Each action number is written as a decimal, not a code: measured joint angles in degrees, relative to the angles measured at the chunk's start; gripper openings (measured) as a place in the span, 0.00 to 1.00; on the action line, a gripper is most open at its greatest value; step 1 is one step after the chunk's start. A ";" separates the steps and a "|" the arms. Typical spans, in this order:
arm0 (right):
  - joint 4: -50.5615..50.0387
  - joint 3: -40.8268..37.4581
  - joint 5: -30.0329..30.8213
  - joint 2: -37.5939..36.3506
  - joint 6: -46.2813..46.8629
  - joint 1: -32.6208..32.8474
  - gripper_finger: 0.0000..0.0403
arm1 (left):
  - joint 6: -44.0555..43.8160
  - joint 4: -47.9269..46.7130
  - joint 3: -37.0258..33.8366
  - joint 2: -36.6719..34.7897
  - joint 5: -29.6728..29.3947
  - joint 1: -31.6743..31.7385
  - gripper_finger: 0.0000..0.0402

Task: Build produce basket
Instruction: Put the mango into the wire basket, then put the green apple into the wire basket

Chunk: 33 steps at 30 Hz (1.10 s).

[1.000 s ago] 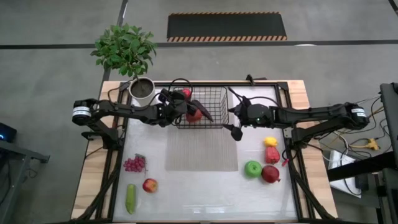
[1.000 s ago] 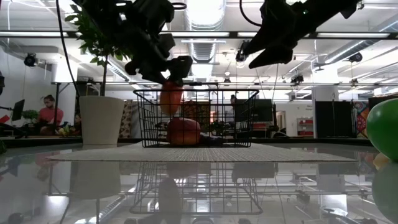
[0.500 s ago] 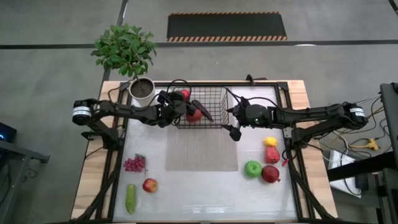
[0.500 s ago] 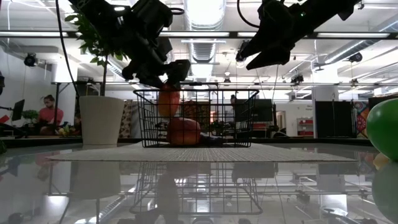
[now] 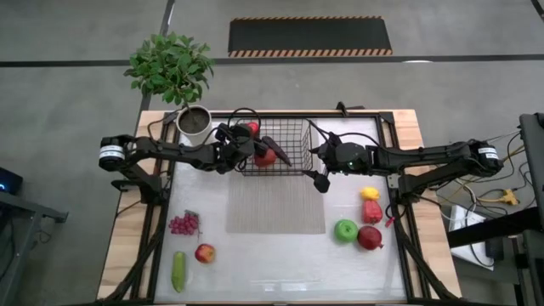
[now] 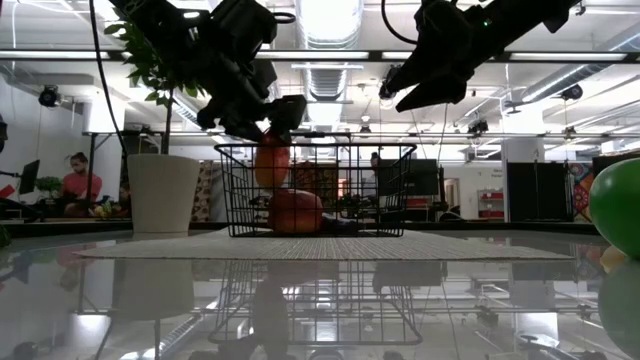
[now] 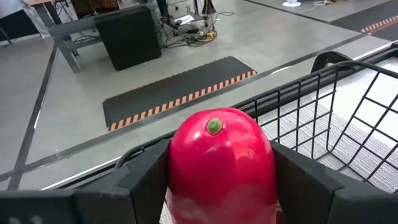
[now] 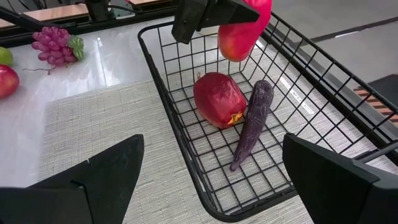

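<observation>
The left claw (image 7: 217, 186) grips a red mango-like fruit above the basket (image 5: 285, 146) near its left rim — let go there, it may clip the wire or strike the red fruit (image 8: 217, 99) below — while the right claw (image 8: 211, 180) waits wide open nearby.

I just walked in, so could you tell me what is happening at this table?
The left hand holds a red mango-like fruit over the black wire basket, which already contains a red fruit and an eggplant. The right hand waits open beside the basket. Grapes, a cucumber, apples and peppers remain on the table.
</observation>
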 joint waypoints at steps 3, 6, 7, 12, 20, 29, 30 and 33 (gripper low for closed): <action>0.00 0.00 0.00 -0.02 -0.04 0.00 0.91 | 0.02 -0.02 0.00 0.00 0.13 -0.01 0.57; -0.02 -0.02 0.00 -0.02 -0.04 0.00 0.91 | -0.01 0.00 0.00 0.00 0.15 0.11 0.60; -0.02 -0.02 0.00 -0.02 -0.04 0.00 0.91 | -0.02 0.00 0.00 0.00 0.15 0.16 0.62; -0.04 -0.02 0.00 -0.04 -0.04 0.00 0.91 | -0.03 0.00 0.00 0.00 0.15 0.37 0.71; -0.07 -0.02 -0.01 -0.04 -0.02 0.00 0.91 | -0.07 -0.01 0.00 0.00 0.15 0.42 0.76; -0.08 -0.82 -0.02 -0.04 0.16 0.00 0.91 | 0.25 -0.03 0.00 0.00 0.17 0.40 0.76; -0.12 -0.95 -0.02 -0.04 0.16 0.00 0.91 | 0.86 -0.05 0.06 -0.01 0.15 0.26 0.76; 0.00 -1.03 -0.02 -0.11 0.09 -0.02 0.91 | 4.12 -0.13 0.81 -0.45 0.20 -0.91 0.76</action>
